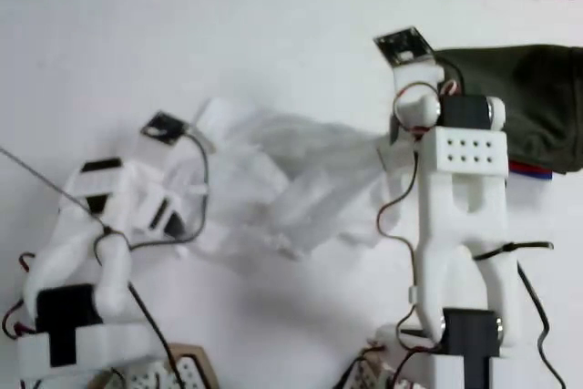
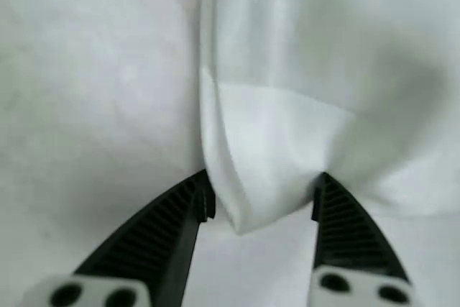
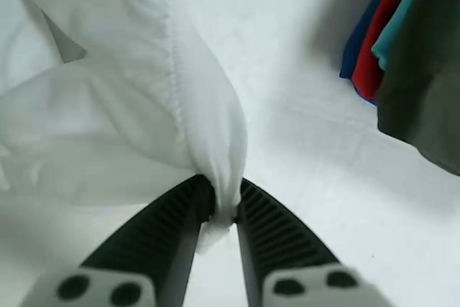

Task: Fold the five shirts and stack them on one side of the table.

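Note:
A crumpled white shirt (image 1: 282, 184) lies mid-table between the two arms. The left arm (image 1: 118, 198) stands at its left side. My left gripper (image 2: 262, 192) is open, its fingers (image 2: 180, 228) spread on either side of a hanging fold of the white shirt (image 2: 266, 149), which touches both tips. The right arm (image 1: 460, 189) stands at the shirt's right side. My right gripper (image 3: 224, 203) is shut on a bunched hem of the white shirt (image 3: 144, 106), just above the table. A stack of folded shirts (image 1: 537, 107), dark green on top, sits at the right edge.
Red and blue edges (image 3: 374, 55) of the lower shirts show under the dark green one (image 3: 431, 77), close beside the right gripper. The white table (image 1: 182, 43) stretches bare across the back and left. Arm bases and cables (image 1: 164, 353) crowd the near edge.

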